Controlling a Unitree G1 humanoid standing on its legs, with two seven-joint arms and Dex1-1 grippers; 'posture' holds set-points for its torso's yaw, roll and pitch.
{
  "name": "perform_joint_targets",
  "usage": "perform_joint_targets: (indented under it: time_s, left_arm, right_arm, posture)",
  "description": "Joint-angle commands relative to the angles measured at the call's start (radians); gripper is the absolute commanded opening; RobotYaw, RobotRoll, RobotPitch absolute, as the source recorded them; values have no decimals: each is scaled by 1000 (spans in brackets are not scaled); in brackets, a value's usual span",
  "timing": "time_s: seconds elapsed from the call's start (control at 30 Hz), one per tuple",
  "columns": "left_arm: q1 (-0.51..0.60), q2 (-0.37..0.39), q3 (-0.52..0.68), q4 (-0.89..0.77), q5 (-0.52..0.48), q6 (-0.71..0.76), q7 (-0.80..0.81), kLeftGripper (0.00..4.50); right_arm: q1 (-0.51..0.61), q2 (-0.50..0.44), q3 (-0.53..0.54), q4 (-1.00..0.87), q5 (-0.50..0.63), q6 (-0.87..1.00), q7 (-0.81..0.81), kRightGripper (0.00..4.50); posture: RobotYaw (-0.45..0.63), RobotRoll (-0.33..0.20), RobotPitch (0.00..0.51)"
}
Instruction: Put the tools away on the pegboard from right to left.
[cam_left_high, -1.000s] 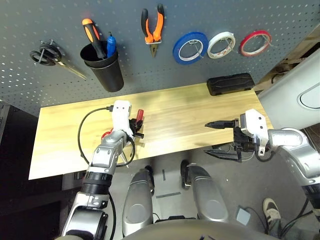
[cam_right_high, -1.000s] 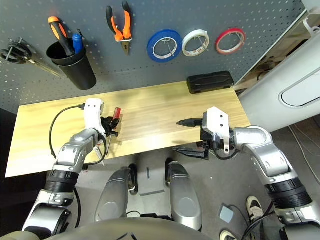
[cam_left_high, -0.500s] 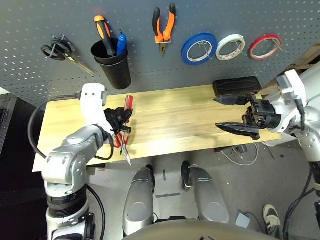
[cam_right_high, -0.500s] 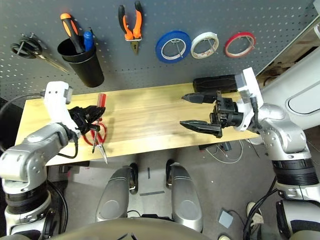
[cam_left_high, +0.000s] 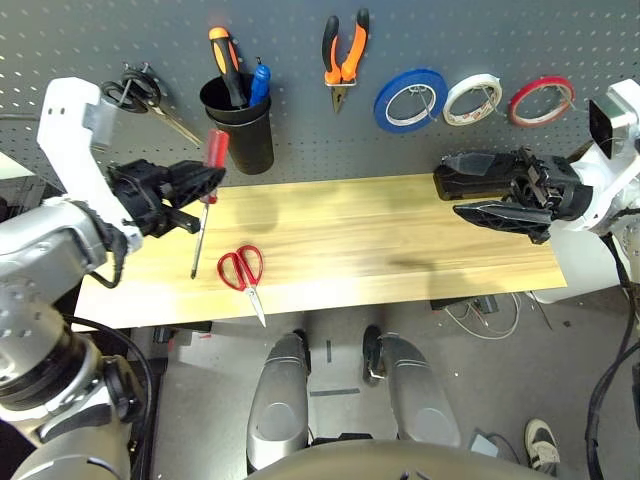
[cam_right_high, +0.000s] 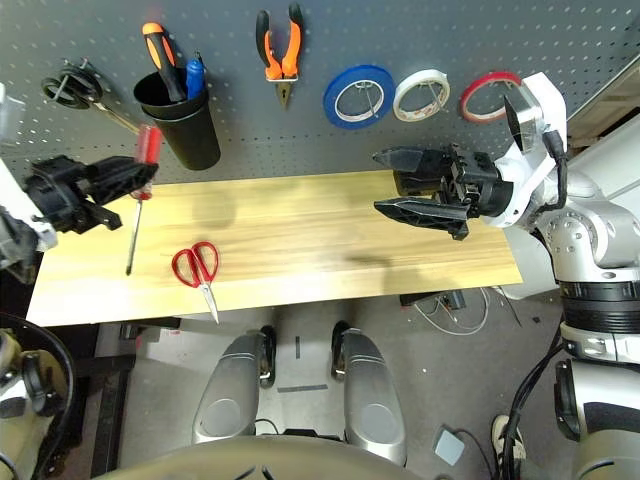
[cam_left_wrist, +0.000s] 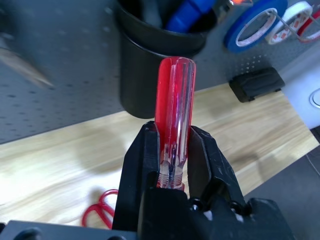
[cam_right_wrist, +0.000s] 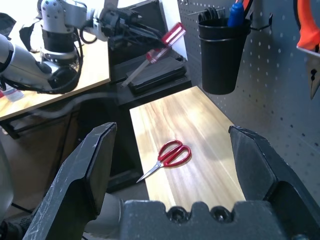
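Hanging on the dark grey perforated pegboard (cam_left_high: 300, 150) are black-handled scissors (cam_left_high: 135, 92), a black cup (cam_left_high: 240, 125) holding an orange-and-black screwdriver and a blue tool, orange-and-black-handled pliers (cam_left_high: 342, 50), and three tape rings in a row: blue (cam_left_high: 410, 98), white (cam_left_high: 473, 96) and thin red (cam_left_high: 541, 100). A black case (cam_left_wrist: 257, 83) lies at the table's far right corner, partly hidden behind the right gripper. On the pale wooden table (cam_left_high: 400, 240) the red-handled scissors (cam_left_high: 244, 274) lie flat near the front edge, blades pointing off it. The left gripper (cam_left_high: 190, 183) is raised above the table's left end, its black fingers clamped on the lower part of the screwdriver's (cam_left_high: 207, 190) translucent red handle; the thin metal shaft hangs down towards the wood, and the handle tip stands just in front of the cup. The right gripper (cam_left_high: 490, 188) is held level over the table's right end, pointing left, its two fingers spread wide with nothing between them.
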Motion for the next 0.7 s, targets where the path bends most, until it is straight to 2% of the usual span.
perform_joint_targets:
  time_s: [0.03, 0.13, 0.3, 0.43, 0.63, 0.7]
  left_arm:
    - [-36, 0, 50, 52, -23, 17, 17, 869]
    - [-82, -7, 82, 95, -20, 17, 31, 869]
    - [-228, -76, 125, 159, -9, 8, 80, 869]
    - [-346, -151, 146, 227, 32, -67, 171, 869]
    - [-438, -204, 174, 296, 45, -178, 263, 869]
    - [-466, -225, 177, 317, 48, -254, 298, 869]
  right_arm:
    - [-10, 0, -28, 10, 3, 0, -8, 4500]
    - [-14, 2, -28, 11, 3, 3, -11, 4500]
    - [-22, 2, -30, 15, 3, 2, -17, 4500]
    - [-29, 11, -34, 16, -1, -6, -29, 4500]
    - [-26, 16, -36, 16, -6, -15, -43, 4500]
    - [-26, 21, -38, 15, -7, -20, -51, 4500]
  posture:
    - [128, 0, 152]
    - [124, 0, 153]
    - [118, 0, 152]
    - [109, 0, 150]
    - [102, 0, 151]
    - [99, 0, 155]
